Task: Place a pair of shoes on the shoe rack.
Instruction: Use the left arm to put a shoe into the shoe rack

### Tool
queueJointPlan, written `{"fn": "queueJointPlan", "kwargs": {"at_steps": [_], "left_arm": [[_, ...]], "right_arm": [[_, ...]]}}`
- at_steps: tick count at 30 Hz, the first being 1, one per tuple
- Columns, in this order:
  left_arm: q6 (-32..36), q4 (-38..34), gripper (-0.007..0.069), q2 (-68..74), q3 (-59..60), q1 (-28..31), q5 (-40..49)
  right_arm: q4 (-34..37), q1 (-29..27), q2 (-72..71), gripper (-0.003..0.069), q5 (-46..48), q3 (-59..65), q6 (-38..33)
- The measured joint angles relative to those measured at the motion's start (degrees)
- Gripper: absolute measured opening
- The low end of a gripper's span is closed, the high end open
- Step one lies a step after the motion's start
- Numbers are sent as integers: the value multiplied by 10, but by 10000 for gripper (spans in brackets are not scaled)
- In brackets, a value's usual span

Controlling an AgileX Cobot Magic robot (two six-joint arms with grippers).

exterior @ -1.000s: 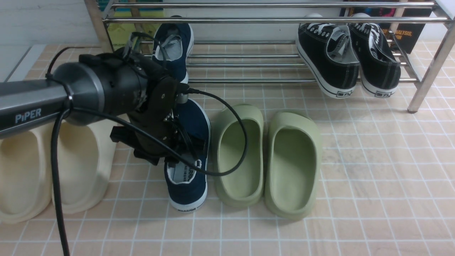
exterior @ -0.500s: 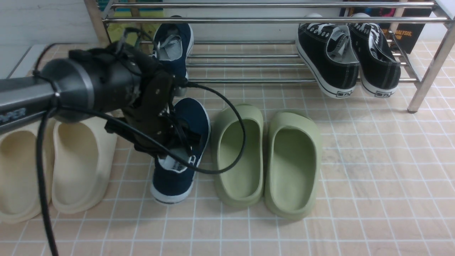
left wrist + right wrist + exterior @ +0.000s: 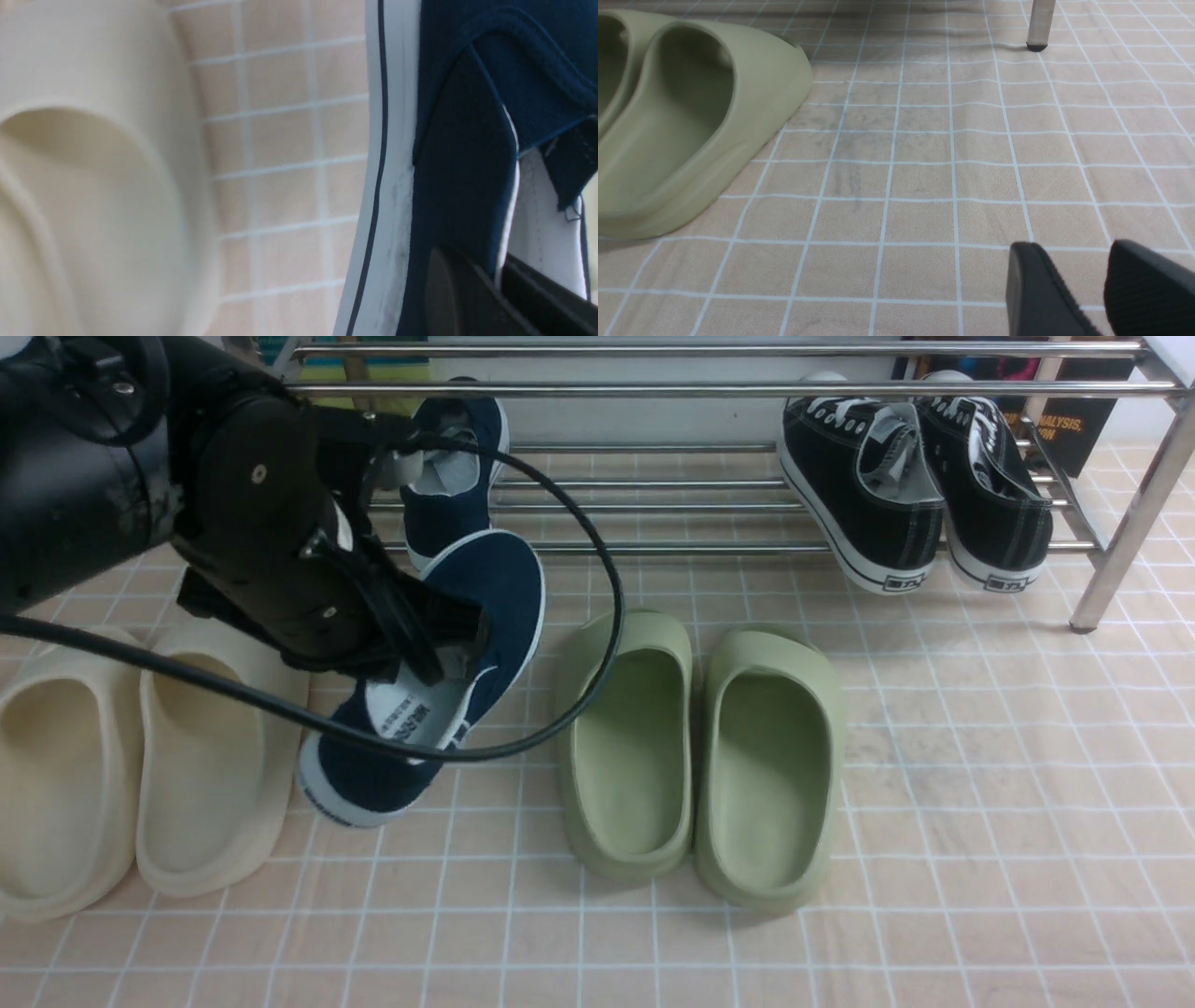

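We are in the middle of moving the second shoe of the pair. Our left pincer [image 3: 446, 651] is squeezed almost shut on the side wall of a navy blue canvas slip-on shoe with a white rubber sole [image 3: 495, 588]. One finger is inside the opening and one is outside. The shoe hangs tilted under the pincer, with its toe higher than its heel, and we think it is off the tiled floor [image 3: 980, 803].

Its twin, the other navy blue canvas shoe [image 3: 448, 523], is on the low shelf of the shiny steel shoe rack with long tube shelves [image 3: 709, 389], just beyond the pincer. Next, we think we need to carry the held shoe forward, turn it straight and set it down beside its twin.

The pair of green foam clogs [image 3: 625, 728] is on the floor to the right of the left pincer, and the pair of cream foam clogs [image 3: 205, 756] is to its left. The pair of black lace-up sneakers [image 3: 896, 504] is on the rack, far off to the right.

Our right pincer [image 3: 1085, 287] is partly open and holds nothing. It hangs low over bare floor.

Our big black arm hides the left end of the rack and part of the twin shoe. The top of the rack is cut off. The left wrist view is very close and blurry, and we cannot tell if the heel touches the floor.
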Motion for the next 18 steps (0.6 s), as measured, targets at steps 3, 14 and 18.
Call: {"fn": "queueJointPlan", "kwargs": {"at_steps": [3,14,18], "left_arm": [[-1,-32,34,5,0,0,-48],[-2,-71,35,102,-19,0,-262],[-3,-68,36,165,-82,0,-253]], "right_arm": [[0,0,0,240,0,0,0],[0,0,0,240,0,0,1],[0,0,0,240,0,0,1]]}}
